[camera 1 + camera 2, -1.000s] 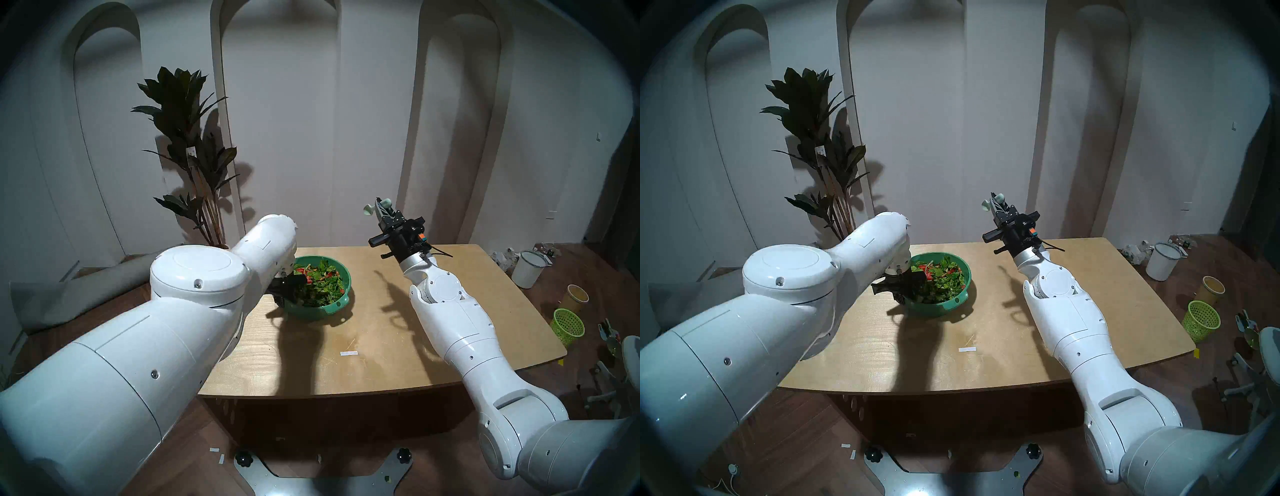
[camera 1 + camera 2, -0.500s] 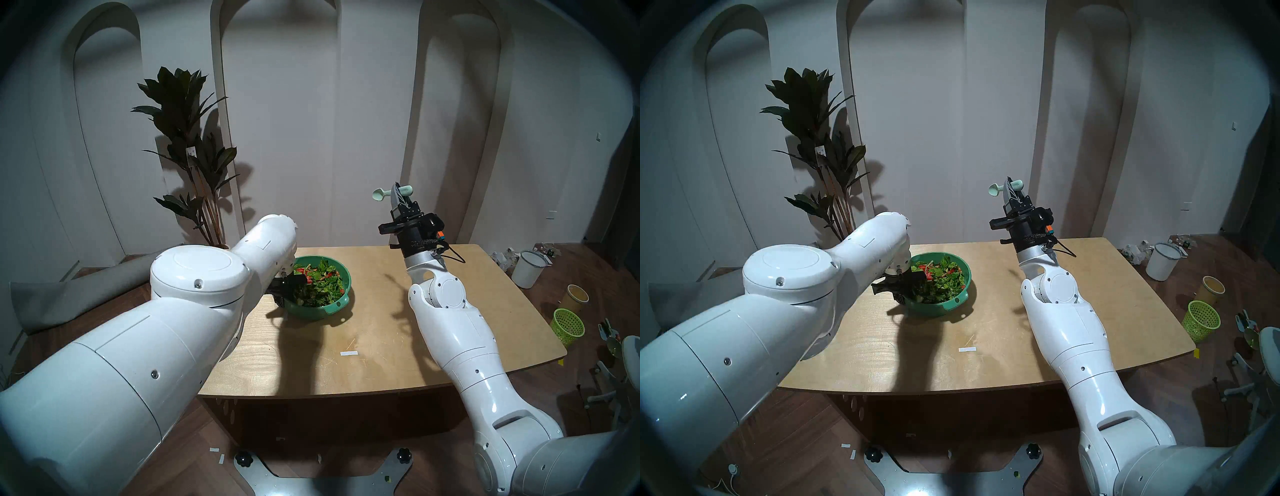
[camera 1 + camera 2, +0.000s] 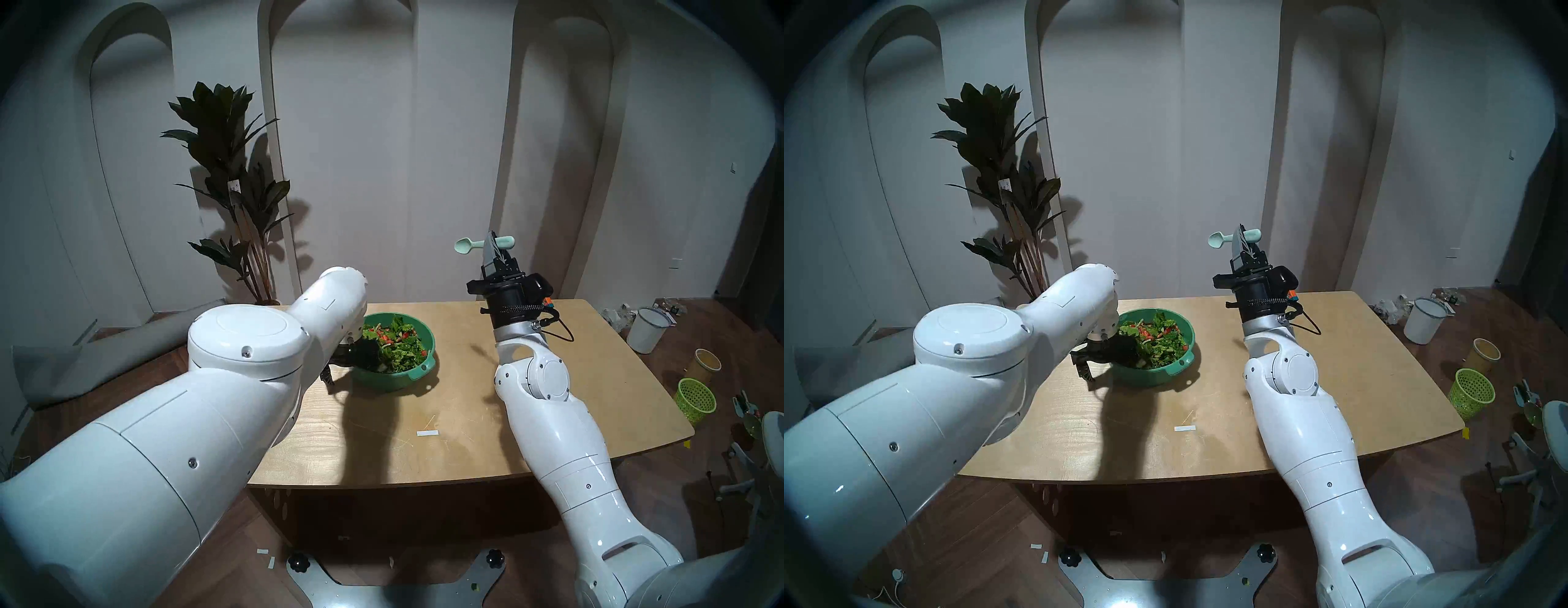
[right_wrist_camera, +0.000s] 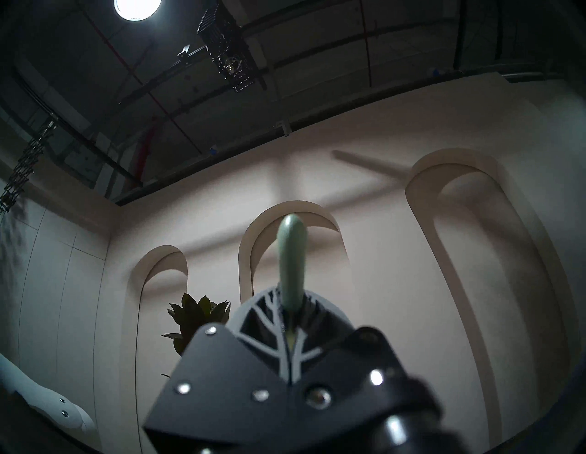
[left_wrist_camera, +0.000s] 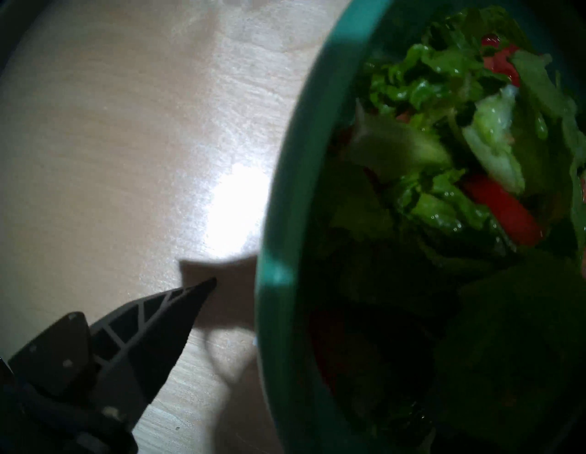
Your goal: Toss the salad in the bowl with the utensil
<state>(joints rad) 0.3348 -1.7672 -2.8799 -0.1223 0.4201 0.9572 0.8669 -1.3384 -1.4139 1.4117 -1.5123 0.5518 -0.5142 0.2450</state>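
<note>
- Since a second ago: right gripper [image 3: 493, 243] has drawn back toward the robot and rolled, so the spoon [image 3: 483, 243] now lies nearly level across its tips. Left gripper [image 3: 1100, 361] has let go of the bowl's rim and the bowl [image 3: 418, 371] has shifted a little to the right.
- Right gripper: jaws pressed together on the spoon's handle, pointing up and forward, well above the table [image 3: 466, 424].
- Spoon long axis: crosswise to the fingers; oval head sticks out on the gripper's left, toward the bowl side, handle end on its right.
- Left gripper: spread wide, pointing down; one finger [image 5: 165, 320] stands outside the bowl wall, the other hidden, probably over the salad [image 3: 396, 348].
- Bowl lies below and to the left of the right gripper, well apart; it sits just beside the left gripper.
- Judgement: left arm is nearer the bowl, but the right holds the tool. Next move turns on swinging the spoon head down and leftward into the leaves.
</note>
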